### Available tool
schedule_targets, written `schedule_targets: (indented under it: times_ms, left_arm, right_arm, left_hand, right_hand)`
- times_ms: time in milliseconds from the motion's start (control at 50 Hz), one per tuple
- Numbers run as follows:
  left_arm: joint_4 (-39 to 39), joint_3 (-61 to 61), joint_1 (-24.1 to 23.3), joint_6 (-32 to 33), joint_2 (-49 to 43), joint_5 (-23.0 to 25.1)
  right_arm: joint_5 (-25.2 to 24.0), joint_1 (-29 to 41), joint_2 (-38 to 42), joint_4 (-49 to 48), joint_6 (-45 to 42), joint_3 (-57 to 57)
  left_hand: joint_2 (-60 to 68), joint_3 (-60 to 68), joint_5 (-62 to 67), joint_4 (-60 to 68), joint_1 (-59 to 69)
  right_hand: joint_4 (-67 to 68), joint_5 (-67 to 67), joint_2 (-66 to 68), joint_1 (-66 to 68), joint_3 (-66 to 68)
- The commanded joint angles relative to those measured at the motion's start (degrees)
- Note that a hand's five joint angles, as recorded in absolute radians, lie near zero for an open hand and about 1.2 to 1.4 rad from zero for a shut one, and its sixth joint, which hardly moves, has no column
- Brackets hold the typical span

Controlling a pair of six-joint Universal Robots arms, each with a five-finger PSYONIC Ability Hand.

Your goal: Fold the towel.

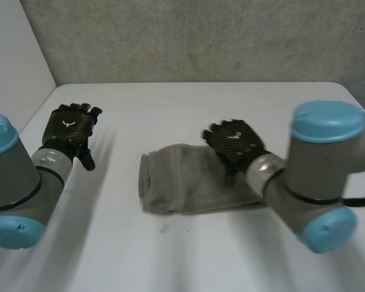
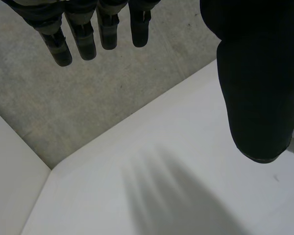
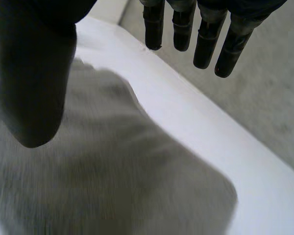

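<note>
White table [image 1: 170, 261], grey wall [image 1: 201, 36] behind. Right hand [image 1: 234, 141] sits over the towel's right end, fingers [image 3: 206, 44] straight, thumb spread, gripping nothing; can't tell if the palm touches cloth. Left hand [image 1: 70, 125] is well apart at the table's left side, straight-fingered and empty. Grey towel [image 1: 179, 182] lies mid-table as a compact layered rectangle, doubled edge at its left end. Judgement: folding mostly done, maybe one more fold or a flattening pass left.
</note>
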Motion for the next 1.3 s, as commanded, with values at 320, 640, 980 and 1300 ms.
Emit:
schedule_targets:
  times_ms: [320, 640, 980, 1300]
  left_arm:
    - [0.33, -0.23, -0.96, 0.00, 0.09, -0.08]
    - [-0.55, 4.15, -2.36, -3.24, 4.30, -0.79]
    - [-12.85, 14.44, -10.88, -18.89, -3.59, -0.87]
    - [-16.73, 20.42, -19.24, -22.24, -21.97, -7.64]
  right_arm:
    - [-3.56, -14.69, -0.97, -11.01, -12.80, 16.46]
    - [-7.42, 16.23, 12.88, -1.11, -19.54, -14.12]
    - [-0.31, 4.93, 3.50, 2.61, 18.55, -10.18]
    - [-2.33, 1.05, 15.98, 12.98, 12.43, -15.37]
  left_hand:
    - [0.63, 0.61, -1.38, 0.52, 0.03]
    - [1.13, 1.11, -0.88, 1.03, 0.53]
    - [3.66, 3.64, 1.65, 3.55, 3.05]
    - [4.33, 4.31, 2.32, 4.23, 3.73]
  right_hand:
    - [65.47, 66.72, 65.70, 67.08, 66.26]
    - [65.47, 66.72, 65.70, 67.08, 66.26]
    - [-4.53, -3.28, -4.30, -2.92, -3.74]
    - [-4.53, -3.28, -4.30, -2.92, -3.74]
